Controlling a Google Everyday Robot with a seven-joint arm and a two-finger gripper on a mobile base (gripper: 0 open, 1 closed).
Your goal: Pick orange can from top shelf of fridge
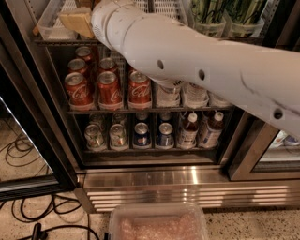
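Note:
My white arm (197, 61) reaches from the right into the fridge (187, 183) at the level of the top shelf (50, 27), a wire rack with white slotted trays. My gripper (76, 20) shows as a tan part at the arm's end, over the left tray of that shelf. The orange can is hidden or out of view; I cannot see it on the shelf or in the gripper. Green items (207, 13) stand on the top shelf to the right, behind the arm.
Red cola cans (109, 88) and water bottles (194, 95) fill the rack below. The lowest rack holds small cans (140, 134) and bottles (188, 131). A black door frame (29, 117) stands at left. Cables (28, 212) lie on the floor. A clear plastic container (157, 225) sits at bottom centre.

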